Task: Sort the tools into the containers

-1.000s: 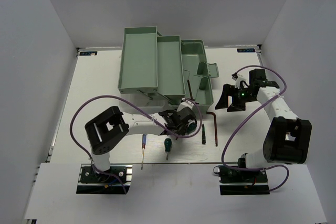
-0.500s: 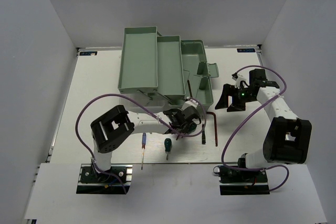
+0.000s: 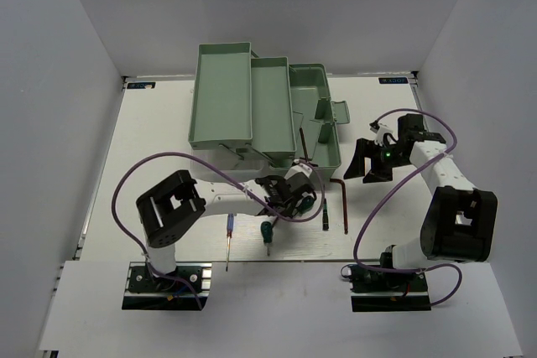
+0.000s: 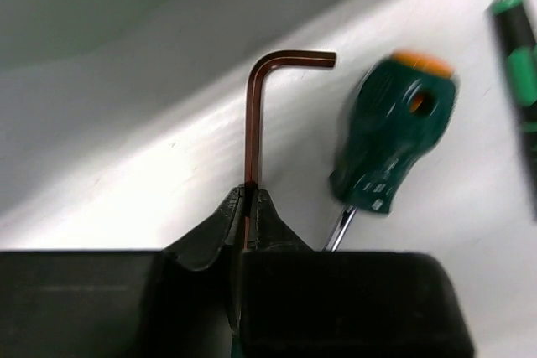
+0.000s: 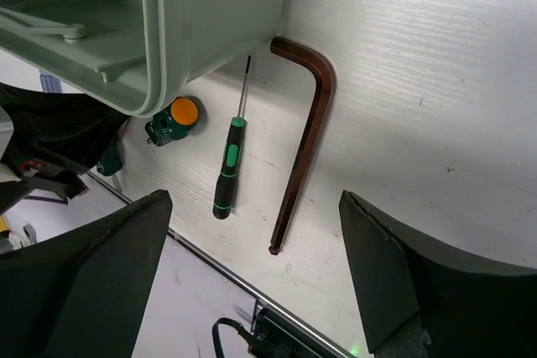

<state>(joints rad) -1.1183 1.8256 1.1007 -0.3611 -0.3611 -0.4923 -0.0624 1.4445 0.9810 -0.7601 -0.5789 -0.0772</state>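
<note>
Evidently grasping: left gripper (image 4: 249, 199) pinched the reddish-brown L-shaped hex key (image 4: 251, 115); right gripper (image 5: 252, 266) stood spread, empty. Next: a lift toward the mint-green plastic trays (image 3: 222, 94) at eleven o'clock.

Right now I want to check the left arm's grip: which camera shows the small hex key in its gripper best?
Left wrist: the small hex key shows sharply, its long arm pinched in the left gripper. Top external: that gripper hides it. Right wrist: only a larger hex key shows, not this one.
</note>
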